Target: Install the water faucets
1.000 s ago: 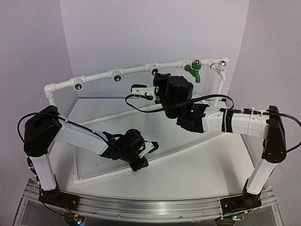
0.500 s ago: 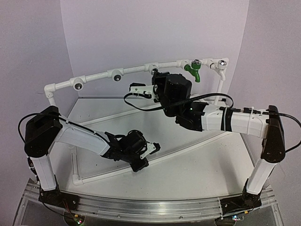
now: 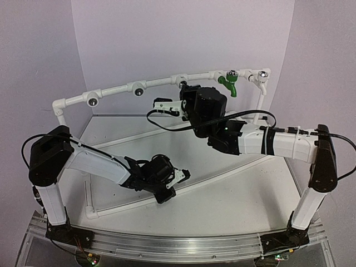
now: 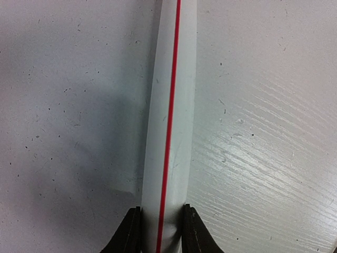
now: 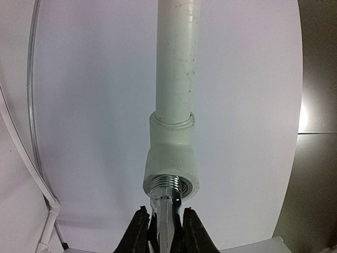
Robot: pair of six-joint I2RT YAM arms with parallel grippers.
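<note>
Your right fingers (image 5: 139, 232) pinch the silver faucet (image 5: 164, 203), its threads at the white pipe socket (image 5: 171, 163), while your left fingers (image 4: 129, 232) squeeze the red-lined white pipe (image 4: 168, 132) on the counter (image 4: 263, 132).

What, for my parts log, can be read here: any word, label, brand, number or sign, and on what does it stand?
No readable text in any view.
White pipe, held in the left gripper: a plain red stripe only, no lettering.
Pipe fitting and silver faucet: faint scuffs, no print.
Green faucet: too small to tell.
</note>
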